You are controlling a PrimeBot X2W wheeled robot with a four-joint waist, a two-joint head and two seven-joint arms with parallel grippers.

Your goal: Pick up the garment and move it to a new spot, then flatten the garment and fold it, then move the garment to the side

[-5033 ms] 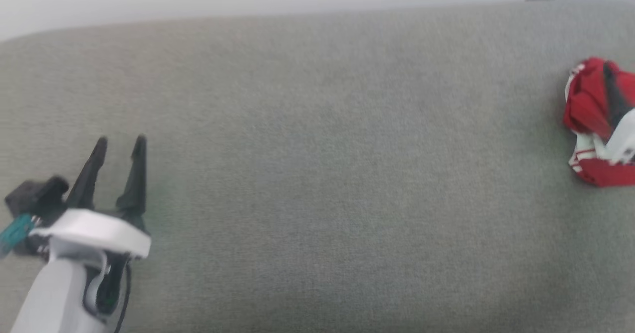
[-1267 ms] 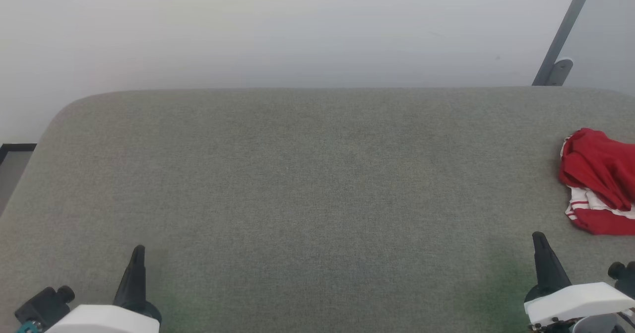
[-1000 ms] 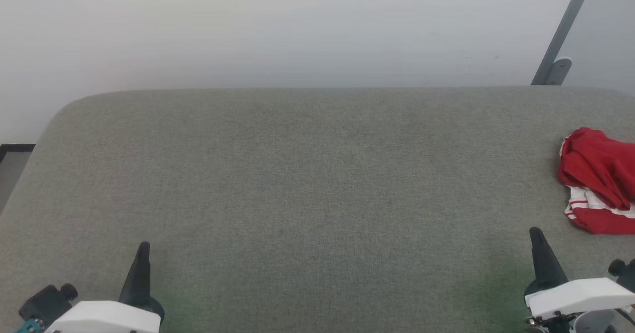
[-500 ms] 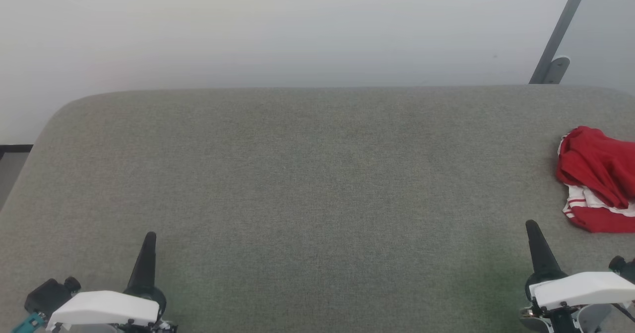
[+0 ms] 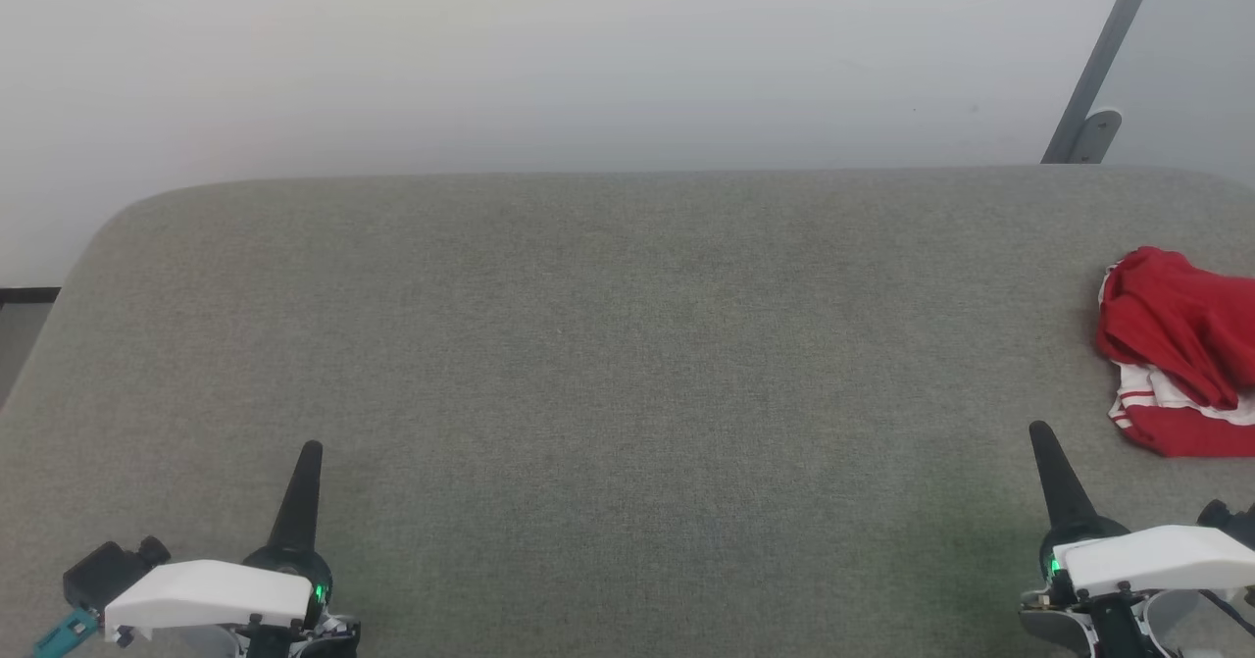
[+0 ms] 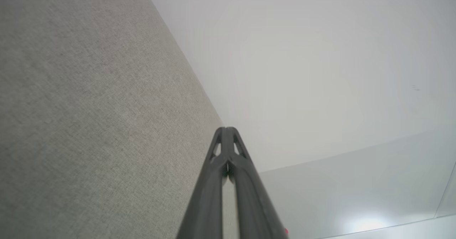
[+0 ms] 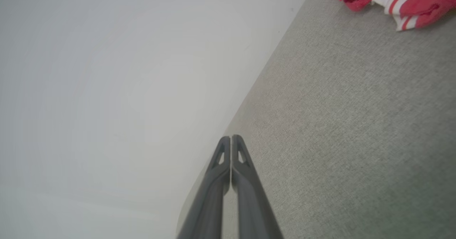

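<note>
With the left gripper (image 5: 311, 448) and right gripper (image 5: 1037, 431) both pinched together, empty, the bunched red T-shirt (image 5: 1175, 349) at three o'clock risks a shallow single-layer grab that slips loose.

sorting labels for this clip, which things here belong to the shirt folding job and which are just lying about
For the job: red and white T-shirt, bunched up at far right; left hand and right hand, both shut, holding nothing; grey fabric surface to fold on.
Just there: grey metal bar at the back right; white wall.
</note>
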